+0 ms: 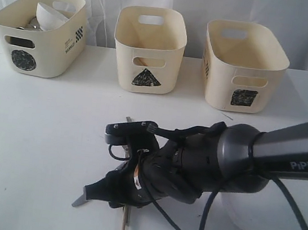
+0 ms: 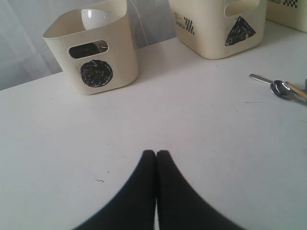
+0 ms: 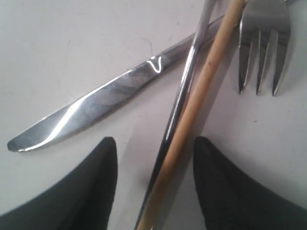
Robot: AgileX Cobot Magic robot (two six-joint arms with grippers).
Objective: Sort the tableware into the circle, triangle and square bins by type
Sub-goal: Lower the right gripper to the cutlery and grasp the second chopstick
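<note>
My right gripper (image 3: 155, 140) hangs open low over a pile of cutlery near the table's front. A wooden chopstick (image 3: 206, 81) and a slim steel handle (image 3: 184, 91) run between its jaws, untouched. The steel knife (image 3: 96, 108) lies crossed under them and the fork (image 3: 264, 43) lies beside them. In the exterior view this gripper (image 1: 104, 191) hides most of the pile; the knife tip (image 1: 78, 200) pokes out. The left gripper (image 2: 156, 153) is shut and empty over bare table. A steel spoon (image 2: 283, 88) lies off to its side. The circle bin (image 1: 40, 32) holds the white bowl (image 1: 50, 15) and steel ware.
The triangle bin (image 1: 149, 49) and the square bin (image 1: 243, 64) stand in a row with the circle bin at the back. The large white round plate (image 1: 276, 222) lies at the front right, partly under the right arm (image 1: 285, 155). A cable loops below the wrist.
</note>
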